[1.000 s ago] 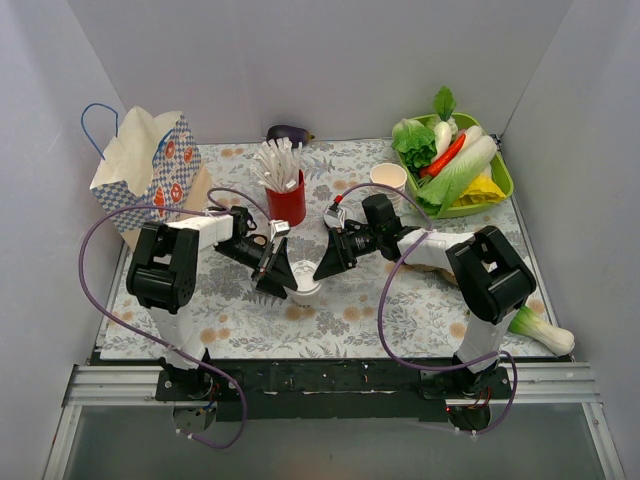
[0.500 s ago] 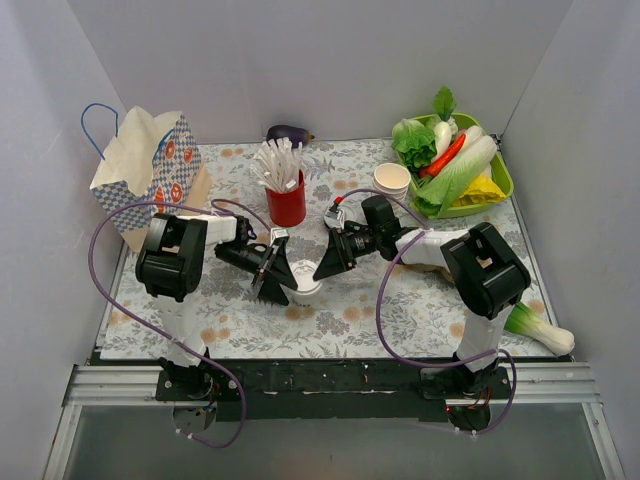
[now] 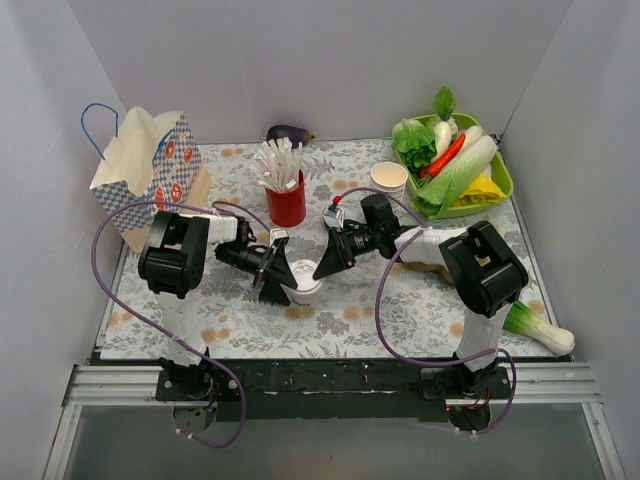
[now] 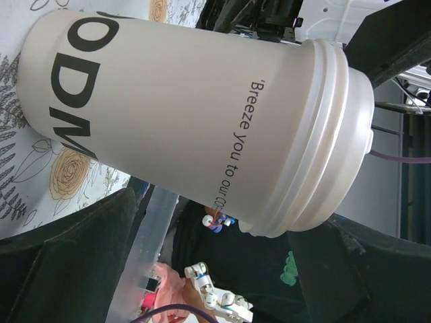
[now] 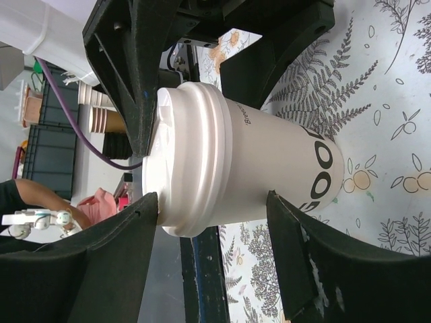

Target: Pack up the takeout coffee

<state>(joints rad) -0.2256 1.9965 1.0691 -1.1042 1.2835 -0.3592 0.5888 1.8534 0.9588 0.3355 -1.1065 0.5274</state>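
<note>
The takeout coffee (image 3: 306,283), a cream-white paper cup with black lettering and a round white lid, stands upright on the floral cloth between my two grippers. My left gripper (image 3: 276,275) is open just left of it. In the left wrist view the cup (image 4: 188,114) fills the frame just past the spread fingertips (image 4: 81,269). My right gripper (image 3: 328,262) is open just right of the cup. In the right wrist view the cup (image 5: 256,168) sits just beyond the gripper (image 5: 213,202), and the left gripper's black fingers (image 5: 128,81) show behind it. Neither gripper visibly clamps the cup.
A patterned paper bag (image 3: 150,165) with a blue handle stands open at the back left. A red cup of white sticks (image 3: 286,205) is just behind the grippers. Lidless paper cups (image 3: 388,180), a green vegetable tray (image 3: 503,180), an eggplant (image 3: 288,132) and a bok choy (image 3: 540,330) lie around.
The left arm has barely moved, its gripper staying beside the cup. The right gripper has barely moved. The cup stands in about the same spot.
</note>
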